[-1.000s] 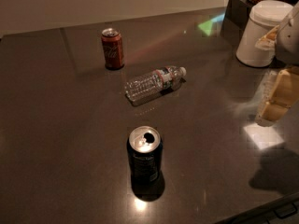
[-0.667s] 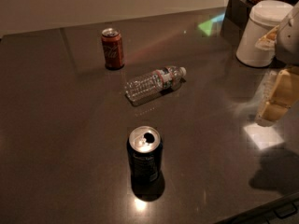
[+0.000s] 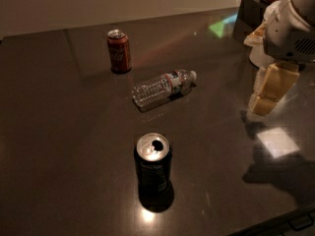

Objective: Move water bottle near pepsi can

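Note:
The water bottle [image 3: 162, 88] lies on its side in the middle of the dark table [image 3: 59, 132], white cap pointing right and away. The pepsi can [image 3: 153, 163] stands upright nearer the front, silver top with an open tab hole, a good hand's length from the bottle. My gripper [image 3: 268, 92], with yellowish fingers under a white arm, hangs at the right side of the table, well to the right of the bottle and holding nothing that I can see.
A red cola can [image 3: 119, 50] stands upright at the back, left of the bottle. A dark box [image 3: 248, 14] and a white container [image 3: 256, 58] stand at the back right, partly behind my arm. The table's front edge runs along the lower right.
My arm and gripper have moved left into the view, toward the bottle. The bottle and both cans have not moved.

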Action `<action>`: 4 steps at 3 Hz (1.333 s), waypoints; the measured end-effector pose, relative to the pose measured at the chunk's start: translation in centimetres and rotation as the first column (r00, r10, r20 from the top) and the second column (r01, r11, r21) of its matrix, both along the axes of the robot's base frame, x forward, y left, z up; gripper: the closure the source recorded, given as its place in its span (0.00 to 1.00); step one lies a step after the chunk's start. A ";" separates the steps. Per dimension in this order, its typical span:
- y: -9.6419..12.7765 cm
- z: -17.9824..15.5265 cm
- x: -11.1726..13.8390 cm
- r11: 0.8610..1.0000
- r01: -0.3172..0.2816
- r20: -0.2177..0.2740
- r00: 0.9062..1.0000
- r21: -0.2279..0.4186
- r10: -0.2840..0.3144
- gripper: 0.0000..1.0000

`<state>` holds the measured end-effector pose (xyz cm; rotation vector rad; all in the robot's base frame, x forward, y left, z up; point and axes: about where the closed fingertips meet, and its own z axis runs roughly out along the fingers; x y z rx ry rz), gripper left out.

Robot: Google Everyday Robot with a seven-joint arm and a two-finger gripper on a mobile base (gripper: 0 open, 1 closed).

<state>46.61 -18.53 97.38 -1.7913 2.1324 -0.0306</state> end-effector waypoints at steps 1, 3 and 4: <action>2.5 -1.3 2.2 0.997 -0.079 -0.017 0.997 -0.002 0.079 0.00; 7.5 -4.4 8.1 0.968 -0.248 -0.040 0.968 -0.029 0.247 0.00; 9.1 -5.5 10.5 0.953 -0.301 -0.055 0.953 -0.022 0.299 0.00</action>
